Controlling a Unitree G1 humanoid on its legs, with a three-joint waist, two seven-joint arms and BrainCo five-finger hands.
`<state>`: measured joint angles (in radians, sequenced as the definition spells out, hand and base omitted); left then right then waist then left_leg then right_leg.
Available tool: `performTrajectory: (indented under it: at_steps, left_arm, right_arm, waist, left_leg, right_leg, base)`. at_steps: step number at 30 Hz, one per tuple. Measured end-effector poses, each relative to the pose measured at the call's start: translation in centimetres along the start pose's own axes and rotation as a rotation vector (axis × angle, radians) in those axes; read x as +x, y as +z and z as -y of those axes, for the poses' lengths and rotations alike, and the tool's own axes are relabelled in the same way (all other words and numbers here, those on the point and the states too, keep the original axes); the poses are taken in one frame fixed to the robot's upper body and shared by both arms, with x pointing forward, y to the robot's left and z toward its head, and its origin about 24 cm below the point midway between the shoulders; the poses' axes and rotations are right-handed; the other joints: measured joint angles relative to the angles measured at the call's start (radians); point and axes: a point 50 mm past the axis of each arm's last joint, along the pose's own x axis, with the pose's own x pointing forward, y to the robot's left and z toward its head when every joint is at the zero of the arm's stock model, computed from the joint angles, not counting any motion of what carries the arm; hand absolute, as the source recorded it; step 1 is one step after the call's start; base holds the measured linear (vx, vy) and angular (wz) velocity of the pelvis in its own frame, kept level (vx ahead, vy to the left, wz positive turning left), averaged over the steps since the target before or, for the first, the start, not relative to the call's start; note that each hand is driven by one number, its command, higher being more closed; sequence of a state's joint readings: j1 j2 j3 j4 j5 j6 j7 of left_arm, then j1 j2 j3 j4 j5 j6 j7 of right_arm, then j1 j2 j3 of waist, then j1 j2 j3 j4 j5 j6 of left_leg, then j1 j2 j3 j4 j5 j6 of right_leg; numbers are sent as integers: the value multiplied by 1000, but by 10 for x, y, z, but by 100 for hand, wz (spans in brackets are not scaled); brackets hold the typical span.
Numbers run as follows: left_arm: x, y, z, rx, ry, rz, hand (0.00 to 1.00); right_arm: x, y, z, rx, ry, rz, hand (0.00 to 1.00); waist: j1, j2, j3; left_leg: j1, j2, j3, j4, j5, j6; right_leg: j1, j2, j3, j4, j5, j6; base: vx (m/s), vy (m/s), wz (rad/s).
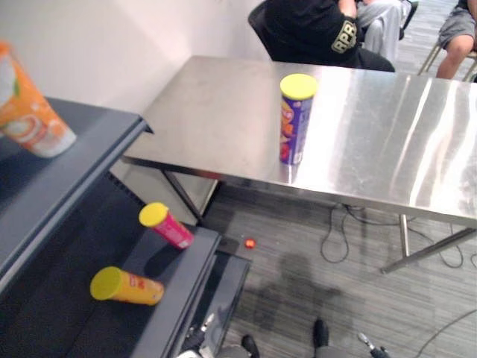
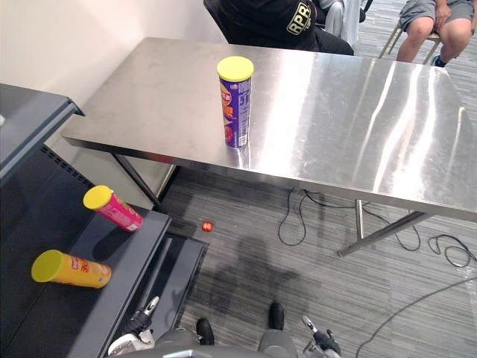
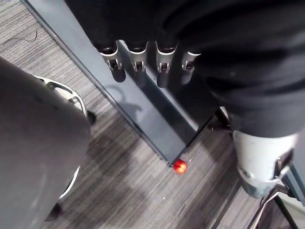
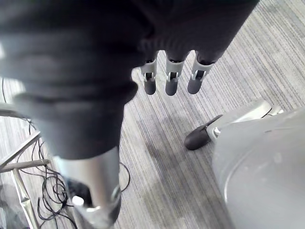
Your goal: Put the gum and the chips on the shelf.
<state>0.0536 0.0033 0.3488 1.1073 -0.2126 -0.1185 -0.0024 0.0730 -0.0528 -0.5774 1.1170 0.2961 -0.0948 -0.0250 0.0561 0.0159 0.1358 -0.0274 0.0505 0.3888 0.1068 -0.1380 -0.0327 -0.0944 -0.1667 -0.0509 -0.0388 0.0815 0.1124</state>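
A tall purple chips can (image 1: 297,119) with a yellow lid stands upright near the front edge of the steel table (image 1: 387,134). On the dark shelf's (image 1: 74,239) lower tier a pink can (image 1: 167,225) and a yellow-orange can (image 1: 127,286) stand upright, both yellow-lidded. An orange packet (image 1: 26,108) rests on the top tier. My left hand (image 3: 138,59) hangs low beside the shelf's base edge, fingers straight, holding nothing. Over the carpet on the other side hangs my right hand (image 4: 171,76), open and empty too. Both are far below the table.
A small red round thing (image 1: 250,243) lies on the grey carpet by the shelf's corner. Cables trail under the table (image 2: 298,216). Seated people (image 1: 320,30) are behind the table's far edge. A white wall backs the shelf.
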Motion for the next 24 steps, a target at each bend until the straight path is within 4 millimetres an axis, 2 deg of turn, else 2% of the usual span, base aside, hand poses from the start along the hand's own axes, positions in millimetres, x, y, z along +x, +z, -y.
performTrajectory:
  at_steps: [5,8,11,13,14,15,16,18,19,21,24]
  left_arm:
    - [-2,-6,-8,-12,24,-13,0]
    - [-4,-8,-14,-13,42,-21,0]
    - [-6,-12,-21,-7,57,-35,0]
    - [-7,-14,-26,4,65,-42,0]
    - [-7,-14,-26,4,66,-42,0]
    - [-7,-15,-27,5,69,-43,0]
    - [-7,-15,-27,4,71,-44,0]
    - [-7,-15,-28,3,75,-46,0]
    - [-7,-15,-28,5,77,-46,0]
    - [-8,-14,-28,2,92,-38,0]
    - [-8,-14,-25,-26,91,-36,0]
  right_arm:
    - [0,6,17,165,-82,20,0]
    - [2,19,32,327,-149,65,0]
    - [2,58,54,447,-218,197,0]
    - [-3,107,70,525,-256,365,0]
    - [-6,121,74,539,-263,415,0]
    - [-13,146,79,569,-275,519,0]
    - [-19,159,80,584,-279,576,0]
    - [-48,209,76,611,-252,823,0]
    - [-57,220,74,619,-245,881,0]
    - [-90,255,64,649,-212,1087,0]
    - [-119,278,46,631,-170,1244,0]
  waist:
    - [-1,-10,-21]
    - [-1,-22,-44]
    - [-9,-27,-70]
    - [-27,-27,-77]
    - [-27,-27,-77]
    - [-27,-27,-78]
    - [-27,-27,-79]
    - [-27,-24,-80]
    - [-27,-24,-80]
    - [-26,-22,-86]
    - [-26,-29,-88]
  left_leg:
    - [32,-26,-79,-76,28,-11]
    - [39,-34,-99,-101,34,-15]
    - [40,-37,-98,-107,34,-15]
    - [43,-41,-96,-112,34,-13]
    - [45,-41,-94,-115,34,-12]
    - [47,-40,-93,-117,37,-7]
    - [48,-39,-94,-118,36,-7]
    - [51,-35,-95,-119,34,-8]
    - [53,-33,-96,-119,33,-8]
    - [62,-24,-98,-122,31,-5]
    - [69,-21,-98,-132,31,-5]
  right_leg:
    - [37,-10,-44,-35,-5,4]
    - [46,-10,-51,-53,-5,4]
    - [47,-10,-48,-65,-1,-1]
    - [46,-11,-46,-64,0,-1]
    - [45,-10,-45,-64,0,-1]
    - [45,-8,-45,-64,3,3]
    - [46,-6,-45,-64,6,8]
    - [44,0,-45,-64,6,8]
    - [45,2,-45,-64,6,8]
    - [47,10,-43,-64,7,8]
    - [48,15,-42,-63,7,8]
  base:
    - [-92,-30,24]
    - [-22,-9,4]
    - [40,6,-7]
    - [89,16,-7]
    - [114,13,-9]
    - [76,1,-6]
    - [94,-8,-6]
    - [86,-18,-8]
    - [69,-32,-11]
    - [50,-46,-13]
    - [8,-47,-5]
